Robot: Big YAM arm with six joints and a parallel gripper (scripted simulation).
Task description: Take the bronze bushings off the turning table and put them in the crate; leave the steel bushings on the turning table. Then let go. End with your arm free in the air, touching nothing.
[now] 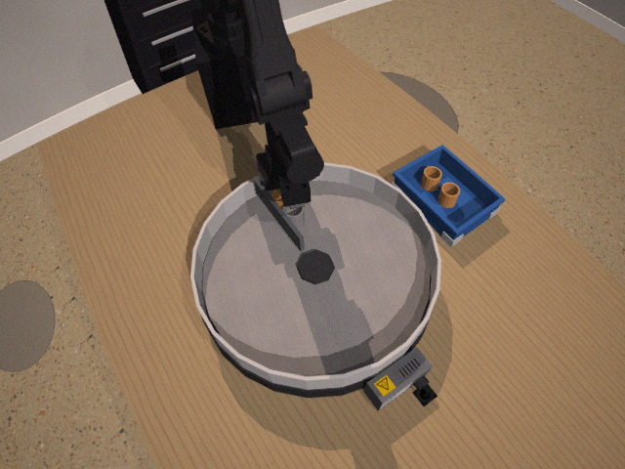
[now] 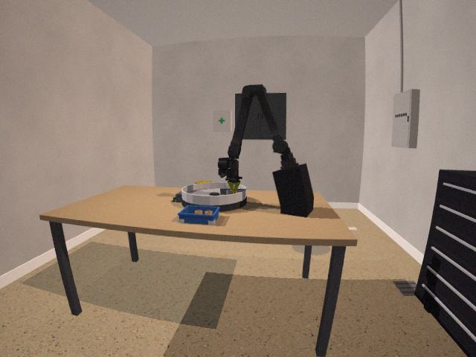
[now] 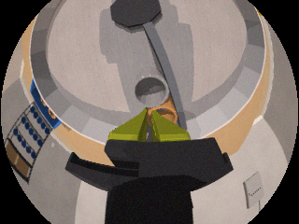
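The black gripper (image 2: 233, 189) (image 3: 149, 111) clenches the wall of a bronze cylindrical bushing (image 1: 276, 197) (image 3: 171, 105) beside a grey steel bushing (image 1: 294, 211) (image 3: 151, 103). Two bronze bushings (image 1: 432, 179) (image 2: 198, 212) stand in the blue rectangular crate (image 1: 428, 204) (image 2: 198, 219) (image 3: 35, 93) near the table's long edge.

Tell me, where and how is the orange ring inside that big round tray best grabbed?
Probably by the rim of the bronze bushing, straight from above: its open end faces up, while the steel bushing and grey bar crowd its sides.
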